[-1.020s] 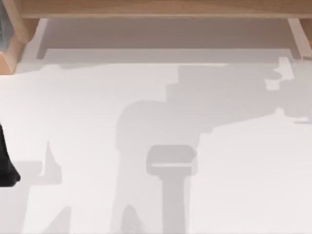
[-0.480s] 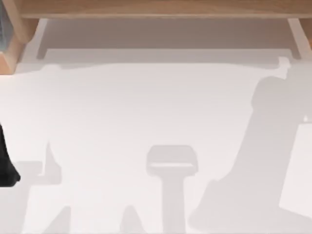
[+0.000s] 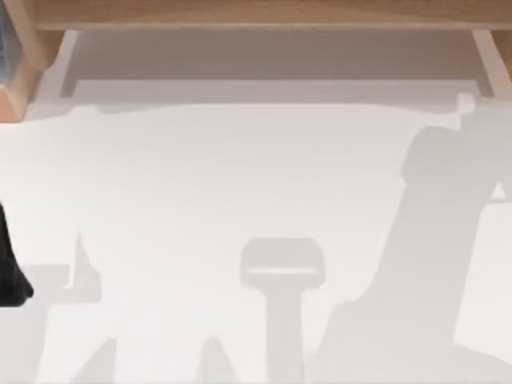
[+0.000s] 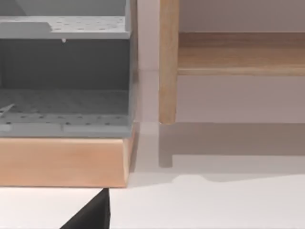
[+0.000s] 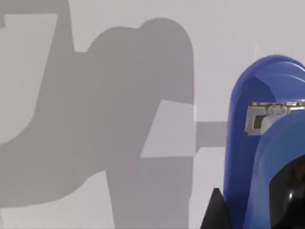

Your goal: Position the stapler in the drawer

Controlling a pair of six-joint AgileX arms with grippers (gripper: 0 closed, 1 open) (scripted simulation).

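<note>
Worktop: white, arm shadows across it. Wooden frame along far edge. Landmark: grey drawer, open-fronted, on wooden base at frame's left end. Left arm parked at worktop's left edge, on near side of drawer; left tool state: cannot tell. Stapler, blue, metal insert showing, close against right wrist camera, over bare worktop, not in drawer. Right tool state: cannot tell.

A rendered tabletop workspace: plain white table, grey drawer unit on wooden base.
</note>
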